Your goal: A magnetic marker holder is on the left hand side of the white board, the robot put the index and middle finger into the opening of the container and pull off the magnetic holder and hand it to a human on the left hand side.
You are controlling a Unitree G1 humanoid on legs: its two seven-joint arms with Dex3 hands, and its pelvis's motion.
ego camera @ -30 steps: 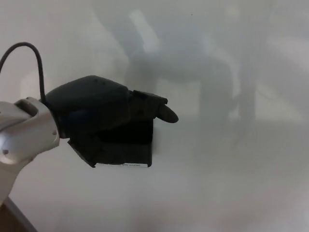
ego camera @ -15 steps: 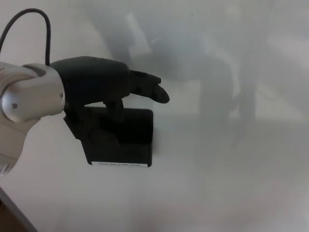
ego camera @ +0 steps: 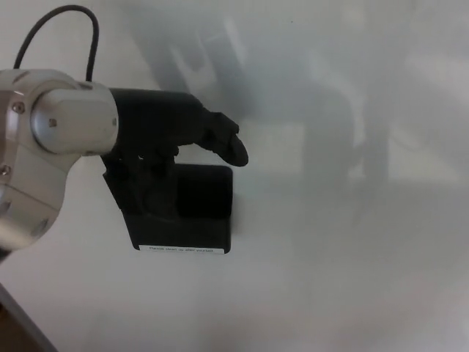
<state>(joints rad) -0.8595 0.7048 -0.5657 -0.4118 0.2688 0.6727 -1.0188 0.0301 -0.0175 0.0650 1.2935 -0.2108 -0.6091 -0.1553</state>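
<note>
The black magnetic marker holder (ego camera: 196,209) sticks to the whiteboard (ego camera: 352,242), with a white label strip along its bottom edge. My left hand (ego camera: 168,136) comes in from the left and hangs over the holder's top left. Its fingers (ego camera: 150,172) point down at the holder's top opening, dark against dark, so how deep they reach is hard to tell. One finger (ego camera: 231,145) sticks out to the right above the holder, apart from the others. The silver wrist (ego camera: 66,121) fills the upper left. My right hand does not show.
A black cable (ego camera: 55,22) loops over the wrist at the top left. Grey reflections of a figure lie across the whiteboard's upper middle and right. A dark edge of the board frame (ego camera: 18,323) shows at the bottom left corner.
My left hand has lifted off the front of the holder and turned, wrist now higher, fingers pointing down at the top opening. The holder stays in the same place on the board.
</note>
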